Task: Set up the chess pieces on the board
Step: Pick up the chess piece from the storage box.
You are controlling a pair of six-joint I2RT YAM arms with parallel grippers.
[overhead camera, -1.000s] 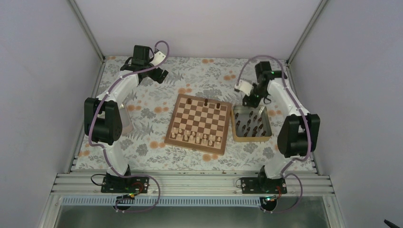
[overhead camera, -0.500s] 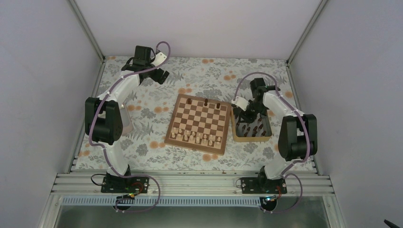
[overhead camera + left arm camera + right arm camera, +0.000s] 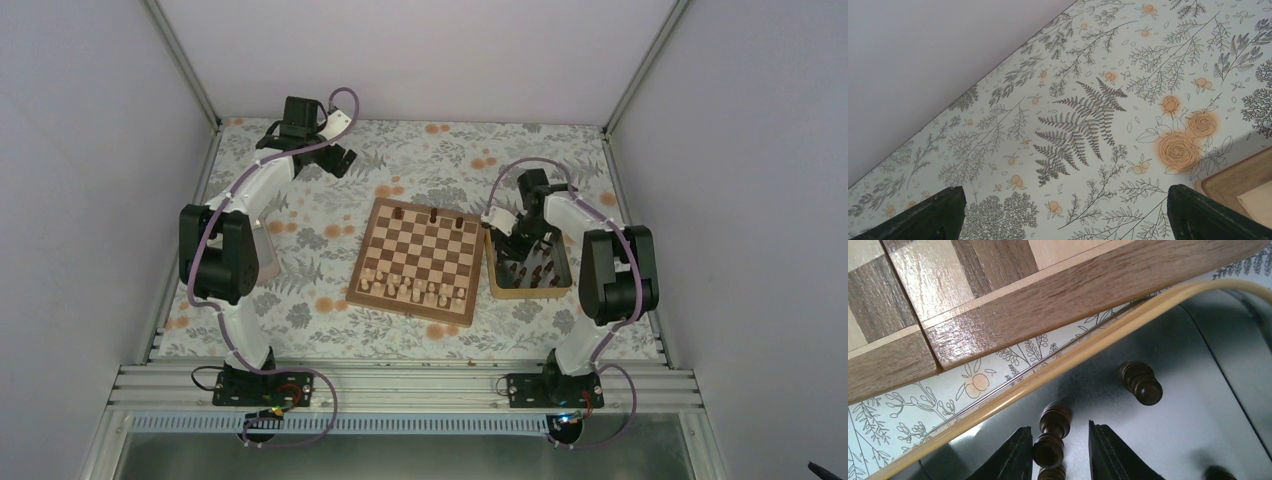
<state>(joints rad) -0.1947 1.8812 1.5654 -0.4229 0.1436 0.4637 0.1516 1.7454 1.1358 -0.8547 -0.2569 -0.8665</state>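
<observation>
The board [image 3: 357, 290] lies mid-table, with three dark chess pieces [image 3: 432, 214] standing on its far row. More dark chess pieces stand in the tan-rimmed tray [image 3: 527, 292] to the board's right. My right gripper [image 3: 512, 243] is lowered into the tray's far left corner. In the right wrist view it is open [image 3: 1060, 445], its fingers on either side of an upright dark piece [image 3: 1050, 440]: the left finger is close against it and a gap shows on the right. Another dark piece [image 3: 1142, 384] stands beyond. My left gripper [image 3: 340, 158] hangs wide open [image 3: 1063, 210] over the floral cloth at the far left.
Pale chessmen [image 3: 415, 290] fill the board's near rows. The tray rim [image 3: 1088, 347] and the board's corner [image 3: 1048, 300] lie just ahead of the right fingers. A pale wooden corner [image 3: 1243, 180] shows at the lower right of the left wrist view. Walls enclose the table.
My right arm has swung forward and down from behind the tray into its far left corner, onto a dark piece. The left arm has stayed still.
</observation>
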